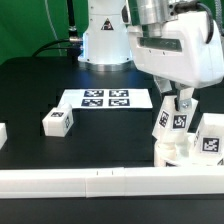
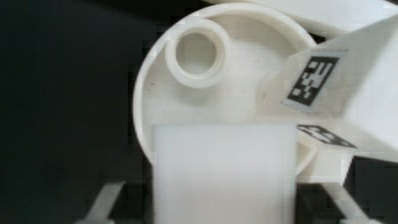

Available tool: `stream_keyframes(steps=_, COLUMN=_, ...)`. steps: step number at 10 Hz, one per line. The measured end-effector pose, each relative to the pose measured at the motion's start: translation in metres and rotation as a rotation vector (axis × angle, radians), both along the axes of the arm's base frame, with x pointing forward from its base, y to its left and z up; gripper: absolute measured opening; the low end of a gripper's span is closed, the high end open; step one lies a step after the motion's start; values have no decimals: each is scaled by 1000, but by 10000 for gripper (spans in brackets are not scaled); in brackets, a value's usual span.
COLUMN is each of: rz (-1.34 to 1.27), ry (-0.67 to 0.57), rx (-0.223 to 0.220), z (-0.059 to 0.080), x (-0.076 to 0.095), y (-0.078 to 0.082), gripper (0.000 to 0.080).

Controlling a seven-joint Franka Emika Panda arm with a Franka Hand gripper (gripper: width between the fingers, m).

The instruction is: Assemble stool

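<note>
My gripper is shut on a white stool leg with black-and-white tags and holds it upright, just above the round white seat at the exterior view's right. Another tagged leg stands on the seat beside it. A loose leg lies on the black table at the left. In the wrist view the held leg runs out from between my fingers toward a round socket in the seat. The mounted leg's tag shows beside it.
The marker board lies flat at the table's middle rear. A long white border rail runs along the front edge, close below the seat. A white piece is cut off at the far left. The robot base stands behind.
</note>
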State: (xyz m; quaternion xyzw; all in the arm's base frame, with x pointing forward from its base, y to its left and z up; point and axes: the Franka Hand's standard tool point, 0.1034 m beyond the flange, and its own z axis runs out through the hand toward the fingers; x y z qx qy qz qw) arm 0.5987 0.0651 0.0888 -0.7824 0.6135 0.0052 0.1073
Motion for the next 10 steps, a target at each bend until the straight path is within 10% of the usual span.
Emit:
stream_keyframes(steps=6, rz=-100, ry=-14, rx=62, z=-1, x=4, y=-14, gripper=340)
stream_keyframes(steps=10, rz=-1, ry=-35, rx=56, z=17, x=10, y=-4, gripper=637)
